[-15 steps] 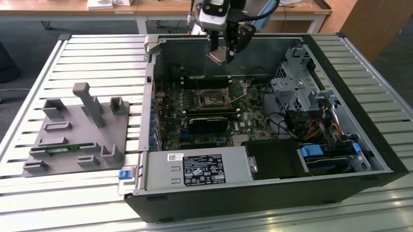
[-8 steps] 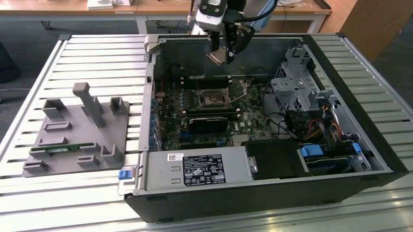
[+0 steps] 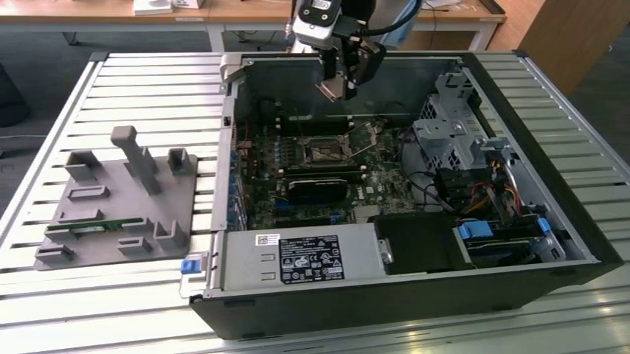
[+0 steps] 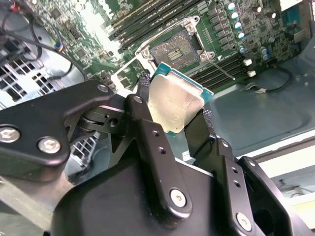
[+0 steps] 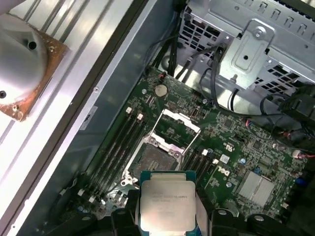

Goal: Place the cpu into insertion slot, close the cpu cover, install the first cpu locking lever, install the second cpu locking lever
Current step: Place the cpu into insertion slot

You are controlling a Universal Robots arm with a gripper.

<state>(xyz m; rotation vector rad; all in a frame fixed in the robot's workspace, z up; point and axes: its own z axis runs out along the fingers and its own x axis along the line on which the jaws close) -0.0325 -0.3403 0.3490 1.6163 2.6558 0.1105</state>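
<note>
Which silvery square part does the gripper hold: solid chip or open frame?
The cpu, the solid chip in the gripper; the open-centred cpu cover stands raised by the socket.

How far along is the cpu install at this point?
Done: nothing seated yet; the socket is bare and the cover stands open. In hand: the gripper holds the cpu above the socket, apart from it. Left: seating the cpu, closing the cover, and both locking steps.
</note>
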